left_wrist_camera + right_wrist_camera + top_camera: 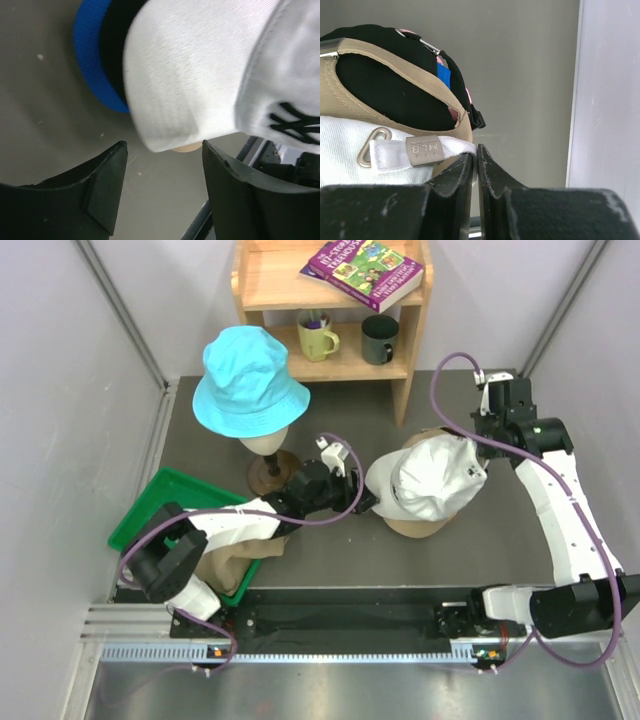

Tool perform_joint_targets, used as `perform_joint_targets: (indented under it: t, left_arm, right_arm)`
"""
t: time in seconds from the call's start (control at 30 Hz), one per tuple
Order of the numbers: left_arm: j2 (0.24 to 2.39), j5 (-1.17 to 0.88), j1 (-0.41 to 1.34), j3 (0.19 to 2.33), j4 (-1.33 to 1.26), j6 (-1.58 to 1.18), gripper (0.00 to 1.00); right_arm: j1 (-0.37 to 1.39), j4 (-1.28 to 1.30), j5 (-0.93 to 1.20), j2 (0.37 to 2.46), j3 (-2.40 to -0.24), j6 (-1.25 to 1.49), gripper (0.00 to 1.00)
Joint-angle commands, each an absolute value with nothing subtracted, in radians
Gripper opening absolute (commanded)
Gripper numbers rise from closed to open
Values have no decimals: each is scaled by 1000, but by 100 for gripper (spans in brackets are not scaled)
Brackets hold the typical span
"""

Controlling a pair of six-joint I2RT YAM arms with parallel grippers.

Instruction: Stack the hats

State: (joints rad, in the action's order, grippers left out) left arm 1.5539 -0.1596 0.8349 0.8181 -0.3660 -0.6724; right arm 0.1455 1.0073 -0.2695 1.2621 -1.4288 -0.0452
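At the left claw [164, 150]: released, fingers spread just below the brim of the white cap [430, 478]. At the right claw [476, 150]: clenched, tips pinching the white cap's back strap. Under the white cap, stacked: tan cap [330, 92], black cap [385, 95], blue cap [87, 45]. Left of the white cap, well apart: cyan bucket hat [248, 380] on a head form [262, 447].

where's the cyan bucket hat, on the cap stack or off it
Off it: the cyan bucket hat sits on the mannequin head, apart from the stack, which the white cap tops.
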Motion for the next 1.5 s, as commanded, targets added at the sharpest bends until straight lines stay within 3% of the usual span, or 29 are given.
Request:
perform_joint_targets:
  t: [0.0,0.13,0.4,0.77,0.87,0.9,1.03,1.2,1.3,1.47]
  left_arm:
    - [1502,-147,801,775,-426,-635,70]
    - [1517,-230,799,781,-494,-621,73]
    - [1597,-357,801,778,-655,-673,70]
    - [1618,-322,798,775,-640,-661,70]
    - [1617,-321,799,769,-649,-667,61]
    - [1611,-315,799,765,-655,-670,51]
    - [1572,-270,799,759,-624,-680,26]
    - [1536,-227,799,749,-594,-696,7]
    - [1517,-218,798,753,-586,-715,0]
    - [1520,-215,798,773,-580,-752,0]
  right_arm:
    - [126,991,-296,1267,-1483,-58,8]
    - [126,993,-298,1272,-1483,-61,8]
    - [126,1005,-293,1285,-1489,-67,8]
    - [127,1019,-290,1279,-1489,-66,8]
    - [126,1023,-288,1284,-1499,-63,8]
    - [127,1025,-288,1285,-1502,-63,8]
    - [127,1031,-290,1285,-1514,-60,8]
    - [127,1039,-290,1284,-1525,-52,8]
    - [126,1039,-288,1287,-1534,-48,8]
    - [126,1029,-285,1321,-1569,-35,8]
